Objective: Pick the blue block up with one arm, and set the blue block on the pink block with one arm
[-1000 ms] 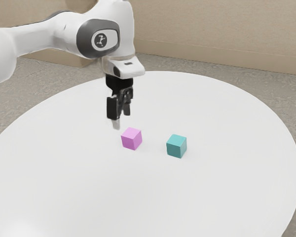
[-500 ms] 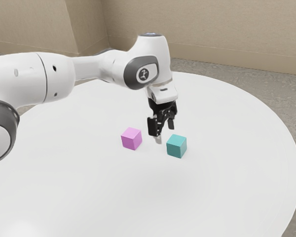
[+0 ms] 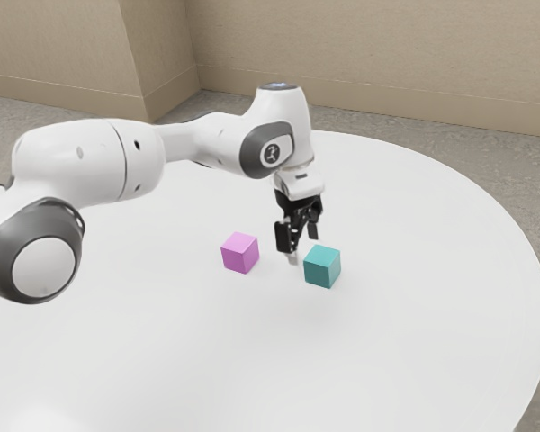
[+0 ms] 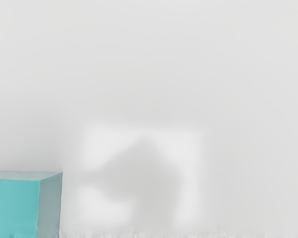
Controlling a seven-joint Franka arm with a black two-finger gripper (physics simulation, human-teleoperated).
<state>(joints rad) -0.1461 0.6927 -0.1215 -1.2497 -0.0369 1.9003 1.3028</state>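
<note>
Round white table (image 3: 432, 360): carries both blocks, each flat on the surface.

Franka arm (image 3: 117, 171): reaches out over the table's middle, hand pointing down.

Gripper (image 3: 302, 247): hangs low above the table. The fingers (image 3: 291, 252) look parted with a gap between them and hold nothing.

Blue block (image 3: 322, 265): teal in tint, on the table just beside the fingers and lower than their tips. It is not between them and nothing touches it. In the wrist view it (image 4: 20, 203) lies off to one side, while the hand's shadow (image 4: 139, 183) falls on bare table. So the hand is judged off-centre.

Pink block (image 3: 240, 252): on the fingers' other side, near them and clear of the blue block, with nothing on top.

Step in hand: the approach to the pick; no grasp made yet.

Next move calls for shifting the hand sideways until the fingers straddle the blue block, then lowering and closing on two opposite faces. Coming straight down from here would likely land a fingertip beside the block or on its edge.
</note>
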